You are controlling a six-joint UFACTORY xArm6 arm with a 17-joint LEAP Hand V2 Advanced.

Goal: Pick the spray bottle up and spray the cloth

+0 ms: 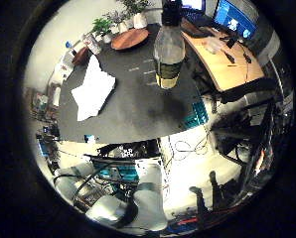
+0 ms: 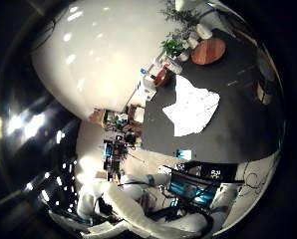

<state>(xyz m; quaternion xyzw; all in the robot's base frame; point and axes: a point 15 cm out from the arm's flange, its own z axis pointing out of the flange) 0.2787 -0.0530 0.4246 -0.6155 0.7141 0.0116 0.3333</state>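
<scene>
A clear spray bottle point(image 1: 169, 49) with a black top and a yellowish label stands upright on the dark table point(image 1: 138, 114). A crumpled white cloth point(image 1: 93, 90) lies flat on the same table, a short way from the bottle. The cloth point(image 2: 193, 109) also shows in the thumb side view, where only a sliver of the bottle point(image 2: 262, 92) appears. The rest of me shows only as white parts, well back from the table. The bottle stands free of my right hand.
A round wooden plate point(image 1: 129, 38) and potted plants point(image 1: 102, 26) sit at the table's far end, with a small bottle point(image 1: 91, 43) near them. A wooden desk point(image 1: 227, 62) with monitors lies beyond the spray bottle. A teal crate point(image 1: 195, 116) sits below the table edge.
</scene>
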